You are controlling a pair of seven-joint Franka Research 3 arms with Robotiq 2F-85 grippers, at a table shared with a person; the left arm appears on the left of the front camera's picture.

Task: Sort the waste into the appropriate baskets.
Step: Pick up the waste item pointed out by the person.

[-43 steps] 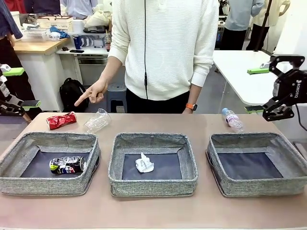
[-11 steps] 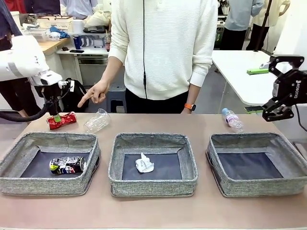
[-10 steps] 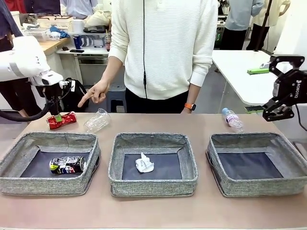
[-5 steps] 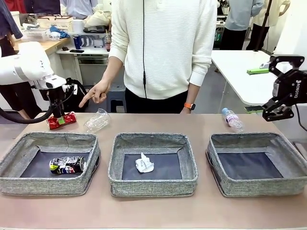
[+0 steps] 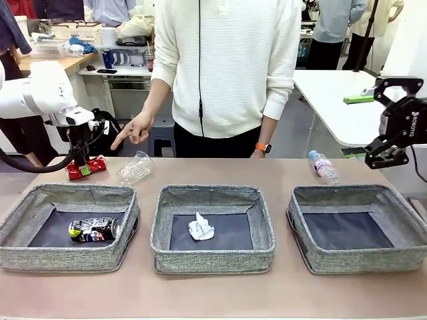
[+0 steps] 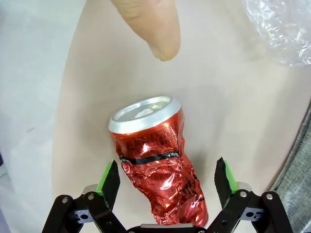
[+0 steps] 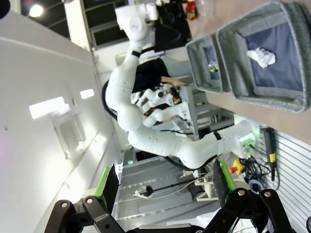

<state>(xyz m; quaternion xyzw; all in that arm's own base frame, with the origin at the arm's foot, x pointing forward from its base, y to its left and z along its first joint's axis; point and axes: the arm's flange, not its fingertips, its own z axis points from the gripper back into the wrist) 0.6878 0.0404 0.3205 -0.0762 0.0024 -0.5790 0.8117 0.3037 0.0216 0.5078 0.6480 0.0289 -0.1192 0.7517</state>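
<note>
— Could any brand be read on the red can (image 6: 155, 155)?
— No. It was crumpled, shiny red metal with fine print too small to make out, a dark band across the dent and a silver rimmed top. It lay on its side on the desk (image 5: 213, 293), far left, beyond the left basket (image 5: 67, 257).
— And the left pincer (image 6: 166, 177)?
— Partly open, its green pads on either side of that can with a gap on one side; not yet gripping it. The person's hand (image 5: 133, 129) pointed a forefinger toward the can.
— The right pincer (image 5: 369, 127)?
— Spread wide and empty, raised at the far right. The white lettering on its black body read "ROBOTIQ".
— The other waste?
— The clear plastic container (image 5: 136, 167), crinkled, lay right of the red can. The dented dark multicoloured can (image 5: 93, 230) lay in the left basket and the white paper ball (image 5: 200, 227) in the middle basket (image 5: 212, 257). Both baskets were grey weave with dark flat bottoms. The pink-labelled clear bottle (image 5: 323, 165) lay beyond the right basket (image 5: 360, 260), its label unreadable.
</note>
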